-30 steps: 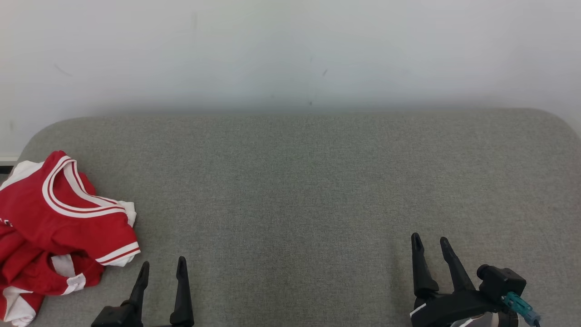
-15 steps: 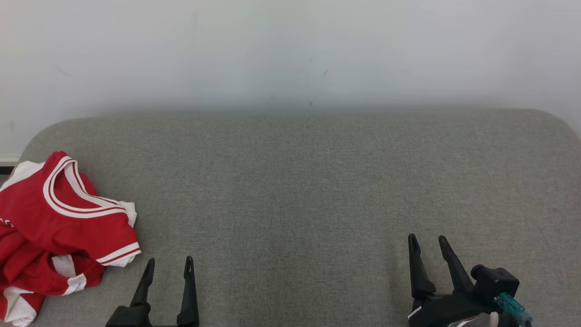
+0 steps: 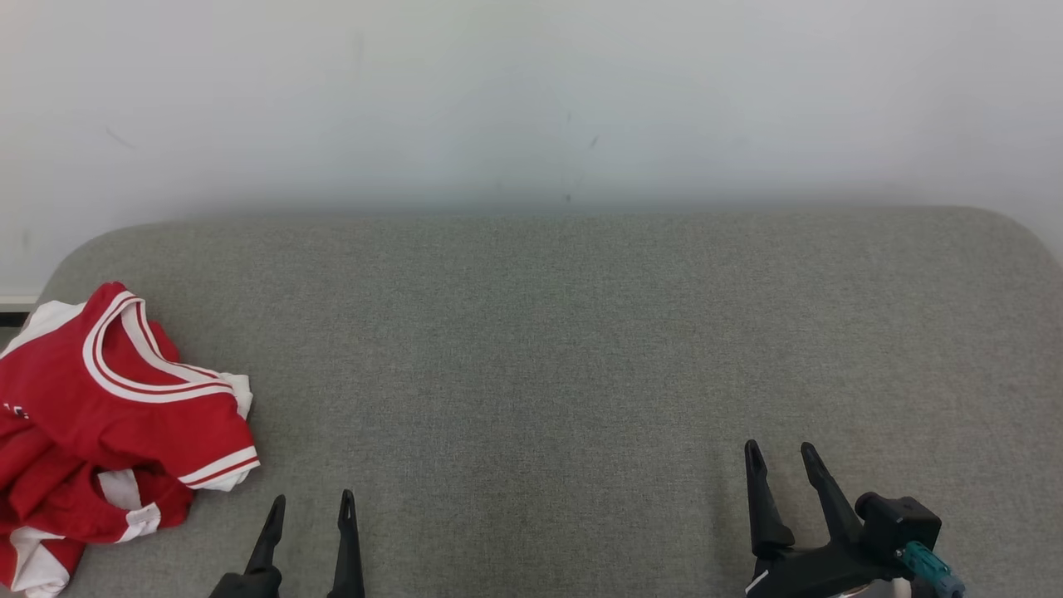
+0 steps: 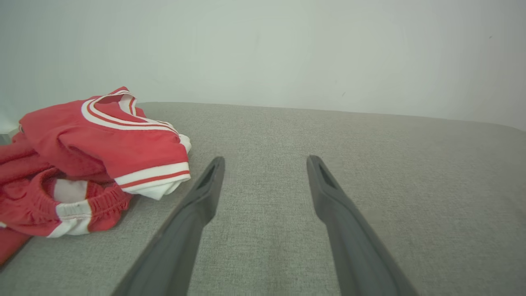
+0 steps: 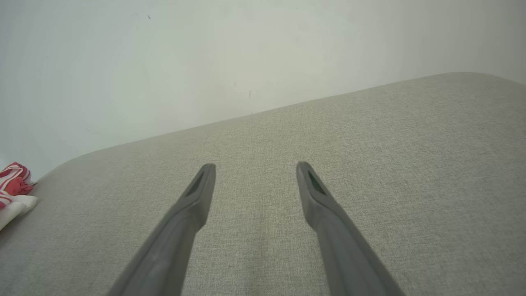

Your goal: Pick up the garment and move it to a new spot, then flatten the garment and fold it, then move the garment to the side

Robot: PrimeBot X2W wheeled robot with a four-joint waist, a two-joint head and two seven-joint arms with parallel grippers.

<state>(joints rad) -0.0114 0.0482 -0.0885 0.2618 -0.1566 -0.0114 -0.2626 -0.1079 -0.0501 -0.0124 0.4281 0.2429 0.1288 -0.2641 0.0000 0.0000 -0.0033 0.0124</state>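
Note:
A crumpled red garment (image 3: 108, 423) with white stripes lies at the left end of the grey upholstered surface (image 3: 565, 349). In the left wrist view the garment (image 4: 90, 160) sits just left of my left fingers. My left gripper (image 3: 311, 502) stands open near the front edge, a little right of the garment and apart from it. Far to the right my right gripper (image 3: 779, 453) is open too, with nothing between its fingers. The right wrist view shows open jaws over bare fabric (image 5: 370, 156), with a bit of the garment (image 5: 14, 185) at the far left edge.
A pale wall (image 3: 531, 100) rises straight behind the grey surface. The surface has rounded back corners, and its left edge runs close beside the garment. Bare grey fabric stretches between the two grippers.
The whole head view has shifted slightly, so the camera moved. Both grippers sit lower in it, the left one also a little further right. The garment lies as before.

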